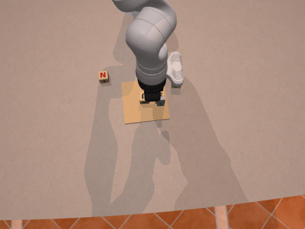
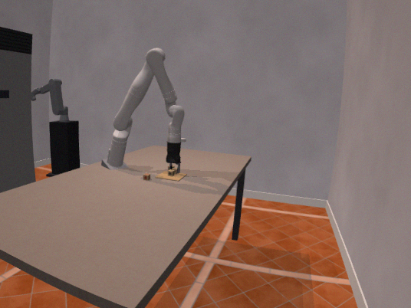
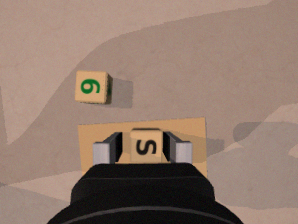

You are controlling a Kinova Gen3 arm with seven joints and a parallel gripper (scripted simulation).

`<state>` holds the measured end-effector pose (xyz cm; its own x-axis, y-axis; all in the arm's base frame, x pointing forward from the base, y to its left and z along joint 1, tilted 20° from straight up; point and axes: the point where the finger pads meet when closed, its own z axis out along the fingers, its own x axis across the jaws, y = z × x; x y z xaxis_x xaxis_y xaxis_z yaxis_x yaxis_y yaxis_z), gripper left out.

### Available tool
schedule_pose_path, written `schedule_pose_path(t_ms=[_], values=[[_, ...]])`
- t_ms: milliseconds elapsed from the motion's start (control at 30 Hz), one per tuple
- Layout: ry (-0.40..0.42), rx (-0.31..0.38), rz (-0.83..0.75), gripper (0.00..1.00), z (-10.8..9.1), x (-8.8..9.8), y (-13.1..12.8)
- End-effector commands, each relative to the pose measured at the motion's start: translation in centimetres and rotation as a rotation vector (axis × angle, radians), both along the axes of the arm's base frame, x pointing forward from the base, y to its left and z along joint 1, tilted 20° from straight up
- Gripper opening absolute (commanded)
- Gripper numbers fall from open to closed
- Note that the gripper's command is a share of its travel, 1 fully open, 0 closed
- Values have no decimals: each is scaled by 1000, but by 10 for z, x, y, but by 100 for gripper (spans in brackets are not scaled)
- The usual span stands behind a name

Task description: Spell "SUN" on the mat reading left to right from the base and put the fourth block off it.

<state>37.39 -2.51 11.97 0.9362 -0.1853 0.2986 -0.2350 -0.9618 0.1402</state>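
Observation:
The tan mat (image 1: pixel 145 104) lies flat on the table. The block with a black S (image 3: pixel 145 144) sits flat on the mat. My gripper (image 3: pixel 142 142) is open and straddles the S block, one finger on each side, with a small gap at each finger. In the top view the gripper (image 1: pixel 152 100) stands over the mat's far part and hides most of that block. The block with a red N (image 1: pixel 103 76) lies on the table off the mat's far left corner. A block with a green 6 (image 3: pixel 92 87) lies off the mat. The U block is partly in view on the mat, beside the gripper.
The arm's wrist and its white camera housing (image 1: pixel 175 68) hang over the mat's far right corner and partly cover the 6 block. In the exterior view the mat (image 2: pixel 171 177) and the N block (image 2: pixel 146 176) lie far from the table's edges.

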Motion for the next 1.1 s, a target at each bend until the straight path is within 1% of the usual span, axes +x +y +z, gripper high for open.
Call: schedule_pose_path(t_ms=[0,233,300,533,667,800,1000,1033,1067], values=[[-11,0,-1,87,9,1,1],[-11,0,-1,87,33,-6,6],[-11,0,-1,87,33,-6,6],[-11,0,-1,87,61,-14,12],[-11,0,-1,87,73,-18,15],[-11,0,-1,87,80,-19,16],[-11,0,-1,87,81,-20,16],[-11,0,-1,100,81,-20,16],[-11,0,-1,100,81,-20,16]])
